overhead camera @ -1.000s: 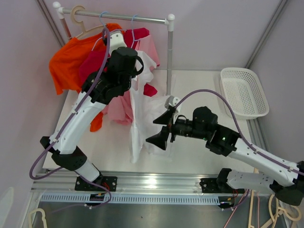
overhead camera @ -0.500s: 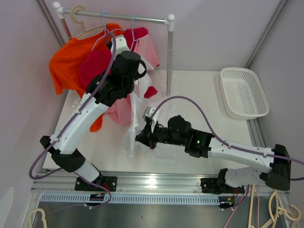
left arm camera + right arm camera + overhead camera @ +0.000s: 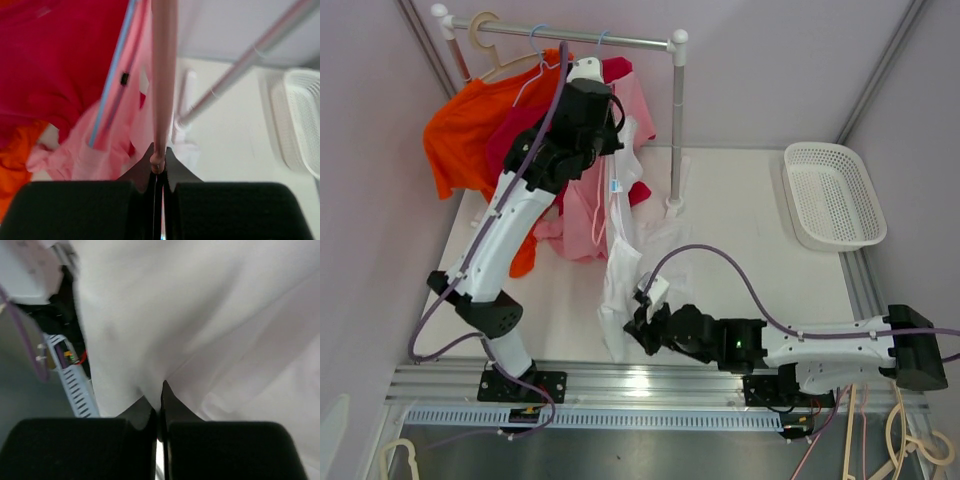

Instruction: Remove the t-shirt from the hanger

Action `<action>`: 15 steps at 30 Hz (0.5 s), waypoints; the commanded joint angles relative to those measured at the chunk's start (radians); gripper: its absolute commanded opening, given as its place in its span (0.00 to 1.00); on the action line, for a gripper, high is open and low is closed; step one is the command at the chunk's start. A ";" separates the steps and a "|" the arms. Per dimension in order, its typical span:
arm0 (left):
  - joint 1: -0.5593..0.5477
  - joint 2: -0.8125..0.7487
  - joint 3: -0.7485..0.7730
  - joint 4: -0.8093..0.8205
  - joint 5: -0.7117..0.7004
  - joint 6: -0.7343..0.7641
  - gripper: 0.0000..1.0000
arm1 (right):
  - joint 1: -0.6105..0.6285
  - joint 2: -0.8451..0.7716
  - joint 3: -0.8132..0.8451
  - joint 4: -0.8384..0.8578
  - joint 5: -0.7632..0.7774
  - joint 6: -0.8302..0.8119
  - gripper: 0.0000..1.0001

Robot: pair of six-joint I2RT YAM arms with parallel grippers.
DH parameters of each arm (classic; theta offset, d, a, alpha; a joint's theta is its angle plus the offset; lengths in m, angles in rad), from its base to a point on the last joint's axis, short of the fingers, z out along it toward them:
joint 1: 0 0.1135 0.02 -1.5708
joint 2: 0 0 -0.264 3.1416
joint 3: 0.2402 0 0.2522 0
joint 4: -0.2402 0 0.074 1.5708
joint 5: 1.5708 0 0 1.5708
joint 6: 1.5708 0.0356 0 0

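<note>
A white t-shirt (image 3: pixel 620 250) hangs stretched from the rack down toward the table's near edge. It fills the right wrist view (image 3: pixel 200 315). My right gripper (image 3: pixel 634 325) is low near the front edge, shut on the shirt's lower part (image 3: pixel 161 395). My left gripper (image 3: pixel 608 130) is up by the rail, among the hanging clothes. In the left wrist view it (image 3: pixel 158 165) is shut on the end of a pale pink hanger (image 3: pixel 164 75) that runs straight up from the fingertips. From above, part of the hanger shows below the left gripper.
An orange shirt (image 3: pixel 470 130) and pink and red shirts (image 3: pixel 575 210) on blue hangers (image 3: pixel 112 75) hang from the rail (image 3: pixel 570 35). The rack's post (image 3: pixel 676 120) stands right of them. A white basket (image 3: pixel 830 195) sits at the far right. Spare hangers (image 3: pixel 910 440) lie at the lower right.
My right gripper was open beside the white t-shirt; it has shut on the cloth and dragged it down toward the near edge. My left gripper has barely moved.
</note>
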 commanded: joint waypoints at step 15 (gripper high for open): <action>-0.207 -0.961 -0.874 -0.168 0.295 -0.140 0.01 | -0.511 0.368 0.484 -0.473 0.102 0.088 0.00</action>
